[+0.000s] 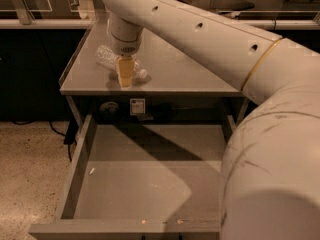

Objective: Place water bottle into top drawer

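Gripper point(125, 73) sat in the upper-left part of the frame, pointing down at a slant from the white arm point(200, 34), its tip at tabletop level. Whether it was open or clamped could not be told from this view; nothing showed as lifted.

Water bottle point(106, 56) lay on its side on the grey tabletop point(185, 69), near the left front corner. Its long axis ran diagonally, clear base end toward upper left, white cap point(142, 75) toward lower right. The gripper stood across the bottle's middle and hid the label band, so the bottle stuck out on both sides of it, directly under and behind the tip rather than off to one side. Contact looked likely but was not confirmed.

Top drawer point(150, 179) was pulled open in the lower centre of the frame, below the table's front edge, with only a small speck point(92, 171) by the left wall.

Judgement: grasp stage, bottle not yet off the table. The relation that mattered was gripper centred on the bottle, crossing its diagonal axis; the drawer lay straight toward the bottom of the frame from there, so the carry would call for a lift, then a move toward the lower frame and down past the table edge.
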Motion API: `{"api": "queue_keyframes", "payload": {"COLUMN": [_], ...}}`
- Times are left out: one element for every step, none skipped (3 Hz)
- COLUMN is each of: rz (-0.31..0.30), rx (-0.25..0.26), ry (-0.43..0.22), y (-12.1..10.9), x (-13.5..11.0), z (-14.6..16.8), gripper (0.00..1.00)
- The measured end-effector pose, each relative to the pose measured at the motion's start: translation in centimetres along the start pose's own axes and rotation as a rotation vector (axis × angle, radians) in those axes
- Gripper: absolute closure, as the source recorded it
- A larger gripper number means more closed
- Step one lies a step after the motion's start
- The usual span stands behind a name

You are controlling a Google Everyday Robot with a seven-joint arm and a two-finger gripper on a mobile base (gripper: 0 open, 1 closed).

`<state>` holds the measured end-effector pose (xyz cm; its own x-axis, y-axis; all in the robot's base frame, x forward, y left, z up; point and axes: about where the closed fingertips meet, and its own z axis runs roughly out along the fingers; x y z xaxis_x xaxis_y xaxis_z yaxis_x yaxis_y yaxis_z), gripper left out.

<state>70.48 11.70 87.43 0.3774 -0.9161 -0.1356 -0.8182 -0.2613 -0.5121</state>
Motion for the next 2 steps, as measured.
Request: {"api": "queue_keyframes", "payload": {"rz": [0.001,0.012], "rx": [-0.001,0.004], "ry": [0.002,0.050], "y": [0.03,-0.58], "x": [0.00,0.33], "z": [0.09,0.80], "gripper": [0.00,0.00]}}
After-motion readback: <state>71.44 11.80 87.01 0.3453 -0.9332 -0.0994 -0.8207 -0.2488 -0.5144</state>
